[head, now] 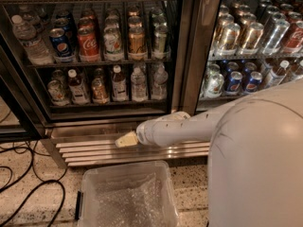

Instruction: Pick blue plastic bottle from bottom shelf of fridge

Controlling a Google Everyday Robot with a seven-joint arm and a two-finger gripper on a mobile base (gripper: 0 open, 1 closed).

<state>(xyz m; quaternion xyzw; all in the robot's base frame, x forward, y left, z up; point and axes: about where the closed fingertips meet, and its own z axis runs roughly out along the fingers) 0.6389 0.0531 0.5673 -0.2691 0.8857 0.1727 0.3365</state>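
The fridge [187, 56] fills the upper view. Its bottom shelf [109, 104] in the left compartment holds a row of small drinks. Two slim bottles with white caps and dark contents stand there. I take the one near the middle as the blue plastic bottle [118, 84]; the other stands further left [75, 86]. My gripper [127, 139] is the cream tip of the white arm [180, 129]. It hangs in front of the louvred steel base panel [90, 150], below the shelf and apart from the bottles.
Clear water bottles [138, 84] stand right of the bottle, cans on the shelf above [89, 44]. A clear plastic bin [128, 197] sits on the floor under the gripper. Black cables [28, 183] lie at the left. The arm's white body [258, 164] fills the lower right.
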